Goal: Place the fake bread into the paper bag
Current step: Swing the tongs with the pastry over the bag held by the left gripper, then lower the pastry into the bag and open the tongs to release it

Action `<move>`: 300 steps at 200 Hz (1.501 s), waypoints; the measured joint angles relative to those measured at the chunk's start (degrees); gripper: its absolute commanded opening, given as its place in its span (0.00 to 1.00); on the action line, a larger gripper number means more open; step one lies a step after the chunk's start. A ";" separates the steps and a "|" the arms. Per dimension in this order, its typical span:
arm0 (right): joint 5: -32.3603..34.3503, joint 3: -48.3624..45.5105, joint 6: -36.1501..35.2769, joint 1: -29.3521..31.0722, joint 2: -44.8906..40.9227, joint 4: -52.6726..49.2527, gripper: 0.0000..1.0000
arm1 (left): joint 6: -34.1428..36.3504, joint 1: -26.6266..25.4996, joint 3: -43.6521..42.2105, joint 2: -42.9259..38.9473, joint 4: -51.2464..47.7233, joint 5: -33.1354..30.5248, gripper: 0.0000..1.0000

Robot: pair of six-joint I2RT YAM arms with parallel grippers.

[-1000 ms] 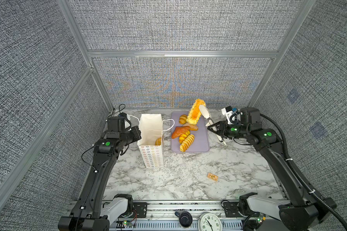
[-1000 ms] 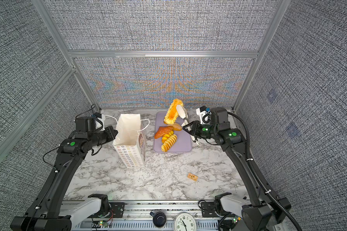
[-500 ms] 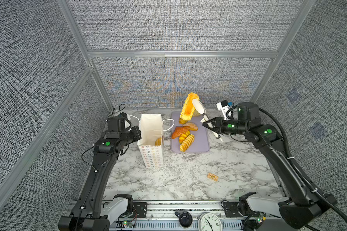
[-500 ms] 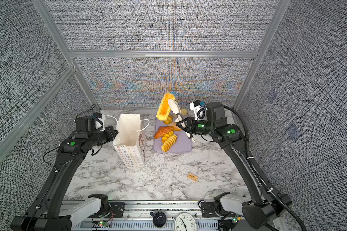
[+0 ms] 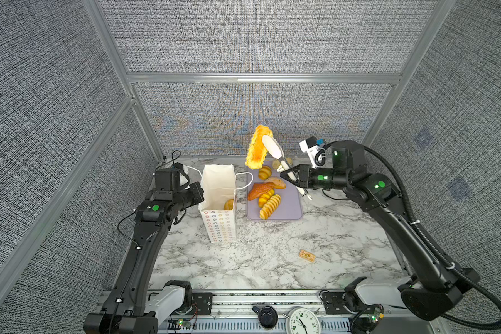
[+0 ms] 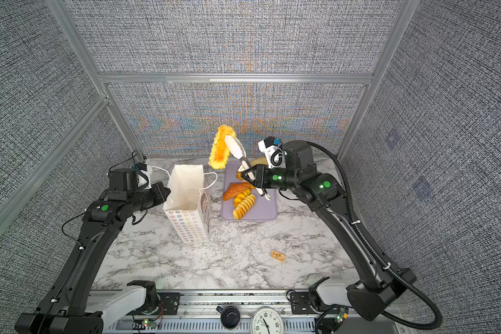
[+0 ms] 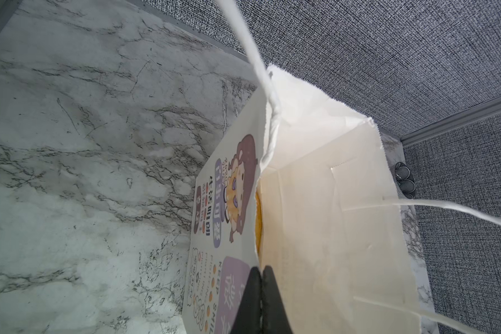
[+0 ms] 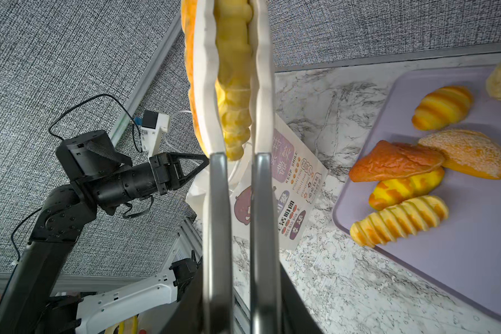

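The paper bag (image 5: pixel 219 185) (image 6: pixel 185 188) stands open at the left of the marble top, with one golden loaf (image 5: pixel 229 204) inside. My left gripper (image 5: pixel 200 193) (image 7: pixel 261 271) is shut on the bag's rim (image 7: pixel 330 217). My right gripper (image 5: pixel 289 173) (image 6: pixel 250 176) (image 8: pixel 240 274) is shut on a pair of white tongs (image 5: pixel 272 147) (image 8: pixel 261 86). The tongs clamp a long yellow ridged loaf of fake bread (image 5: pixel 258 147) (image 6: pixel 220 147) (image 8: pixel 232 95), raised high between bag and tray. Several more loaves (image 5: pixel 269 206) (image 8: pixel 399 219) lie on the lavender tray (image 5: pixel 289 205).
A small tan packet (image 5: pixel 307 255) (image 6: pixel 278 256) lies on the marble toward the front right. Grey fabric walls with metal posts close in the back and both sides. A clock (image 5: pixel 302 319) sits on the front rail.
My right arm has carried the tongs and the long loaf up and to the left, from over the tray's far end toward the bag. The left arm has stayed put.
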 measured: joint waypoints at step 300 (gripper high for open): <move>9.07 10.93 -9.62 15.91 15.65 -9.31 0.31 | -0.39 0.00 0.00 -0.02 -0.02 -0.04 0.00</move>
